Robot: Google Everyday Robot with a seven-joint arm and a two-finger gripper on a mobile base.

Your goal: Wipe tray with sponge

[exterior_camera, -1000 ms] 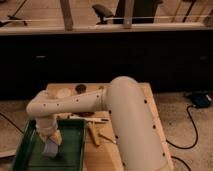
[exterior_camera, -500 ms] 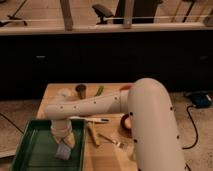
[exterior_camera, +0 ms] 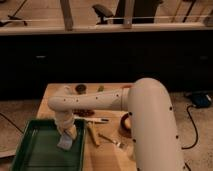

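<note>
One tool (exterior_camera: pixel 68 134), lower left of frame, presses the sponge (exterior_camera: pixel 65 143) onto the tray (exterior_camera: pixel 30 150) for wiping; we judge it clamped on the sponge.

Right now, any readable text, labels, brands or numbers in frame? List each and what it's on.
None readable.
Arm: plain white casing with dark dots, no lettering shows.
Tray: plain green, no label visible.
Sponge: no print visible; the hand is over it, above the tray.
Small items on the table: too blurred to tell.
</note>
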